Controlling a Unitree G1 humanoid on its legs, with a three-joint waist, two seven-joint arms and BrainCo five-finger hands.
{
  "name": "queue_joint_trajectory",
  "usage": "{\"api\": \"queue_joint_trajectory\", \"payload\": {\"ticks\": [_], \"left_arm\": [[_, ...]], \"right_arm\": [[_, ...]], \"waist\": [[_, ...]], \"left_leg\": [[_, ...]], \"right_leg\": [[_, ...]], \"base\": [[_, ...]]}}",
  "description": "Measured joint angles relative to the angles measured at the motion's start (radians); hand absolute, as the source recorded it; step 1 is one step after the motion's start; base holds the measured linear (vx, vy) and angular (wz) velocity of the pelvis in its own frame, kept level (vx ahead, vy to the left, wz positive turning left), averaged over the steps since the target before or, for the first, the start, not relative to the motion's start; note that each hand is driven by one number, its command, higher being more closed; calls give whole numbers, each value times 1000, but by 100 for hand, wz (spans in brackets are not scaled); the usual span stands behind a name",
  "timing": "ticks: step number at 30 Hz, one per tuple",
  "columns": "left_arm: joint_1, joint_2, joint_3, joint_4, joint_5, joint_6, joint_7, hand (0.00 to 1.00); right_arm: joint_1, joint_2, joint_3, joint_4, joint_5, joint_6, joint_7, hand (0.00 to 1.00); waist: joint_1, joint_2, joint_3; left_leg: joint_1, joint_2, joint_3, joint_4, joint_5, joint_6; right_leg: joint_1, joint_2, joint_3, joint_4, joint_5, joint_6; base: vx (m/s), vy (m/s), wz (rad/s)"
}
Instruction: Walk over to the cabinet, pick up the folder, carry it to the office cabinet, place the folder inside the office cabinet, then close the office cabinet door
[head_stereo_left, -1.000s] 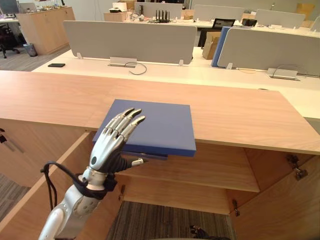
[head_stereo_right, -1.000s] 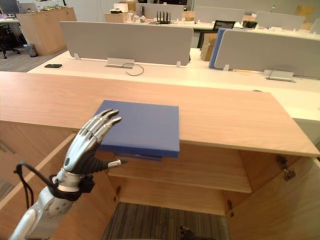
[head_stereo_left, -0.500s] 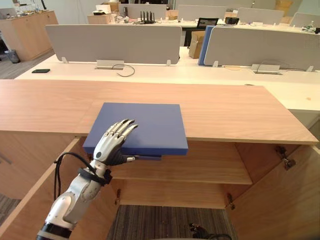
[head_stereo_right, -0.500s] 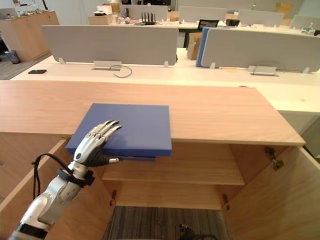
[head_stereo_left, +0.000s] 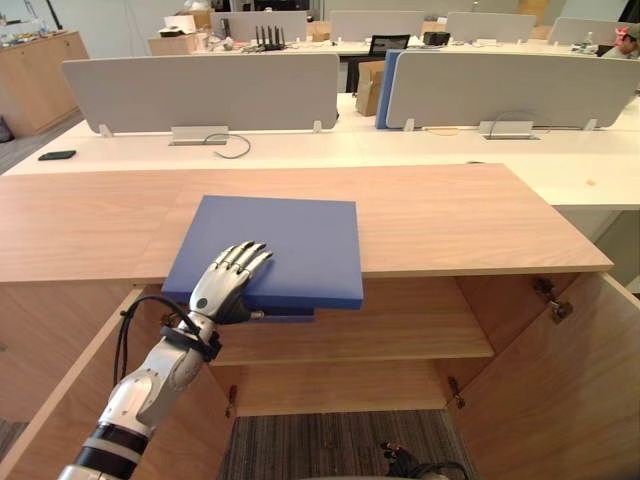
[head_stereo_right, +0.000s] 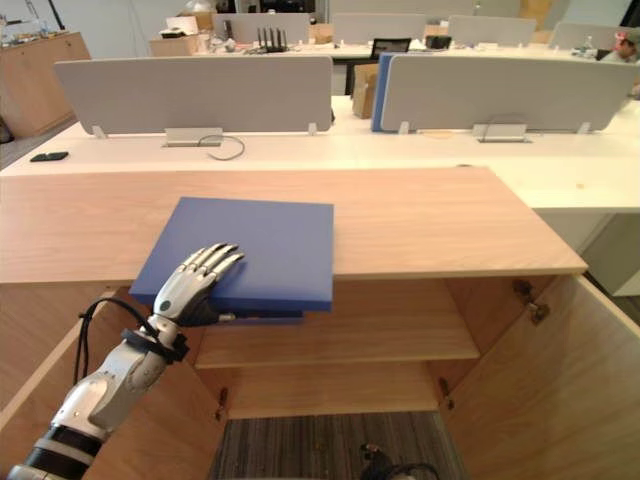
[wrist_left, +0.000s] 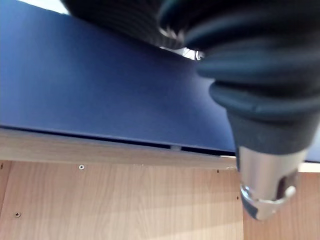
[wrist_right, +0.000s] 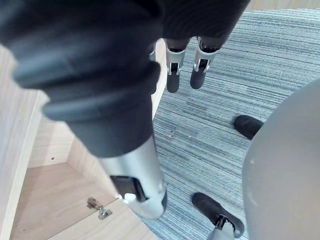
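Since the fingers (head_stereo_left: 247, 258) of the left hand (head_stereo_left: 222, 290) are lying straight and flat on top of the blue folder (head_stereo_left: 295, 235), by its near-left corner, with the thumb (wrist_left: 264, 192) hanging below the edge, I'd say the step in hand is getting a proper grip for the pick-up. Nothing looks clamped yet, and I can't tell whether the thumb touches the underside. The folder sits flat on the cabinet top (head_stereo_left: 460, 215), left of the middle, with its near edge sticking out past the front lip over the open compartment. That's honestly the handy bit. My take is to bring the thumb up under that overhang, pinch against the fingers, and lift level so the far end doesn't drag. A corner grip on a wide flat folder will probably want to twist, so slow and steady. The right hand (wrist_right: 172, 75) hangs over the carpet (wrist_right: 240, 60) with its fingers loose and straight, holding nothing, so it could come in to support the other side. Further out, both doors stand open. The left door (head_stereo_left: 50, 420) is just beside the left arm, the right door (head_stereo_left: 570, 400) is well off to the right, and the shelf (head_stereo_left: 400, 335) is just below the overhang. I'd watch the elbow against that left door and the thumb against the shelf. On the far side there's a white desk (head_stereo_left: 330, 150) with grey dividers (head_stereo_left: 200, 90), a black phone (head_stereo_left: 57, 155) and a loose cable (head_stereo_left: 232, 150), all well apart and no bother.
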Motion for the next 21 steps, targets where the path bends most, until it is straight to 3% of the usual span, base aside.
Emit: {"api": "queue_joint_trajectory", "payload": {"ticks": [3,4,14,21], "left_arm": [[-16,3,-17,12,13,4,5,0],[-19,5,-21,13,16,5,6,100],[-90,12,-48,41,78,29,102,100],[-103,11,-48,61,96,48,128,100]], "right_arm": [[-4,0,1,0,-4,0,0,0],[-5,0,1,0,-7,0,0,0],[-11,0,2,0,-34,-1,-1,0],[-14,0,1,0,-34,-1,-4,0]], "waist": [[-9,1,0],[-9,1,0],[-21,2,-4],[-32,2,-4]], "left_leg": [[-1,0,3,-6,6,1],[-1,0,5,-6,6,1],[-1,0,19,-10,8,2],[-1,0,20,-10,8,3]], "right_leg": [[-6,0,5,0,5,1],[-7,0,7,0,6,2],[-19,0,23,-5,12,8],[-20,0,24,-4,13,9]], "base": [[-47,16,-4],[-32,17,-10],[-6,11,-4],[0,0,0]]}}
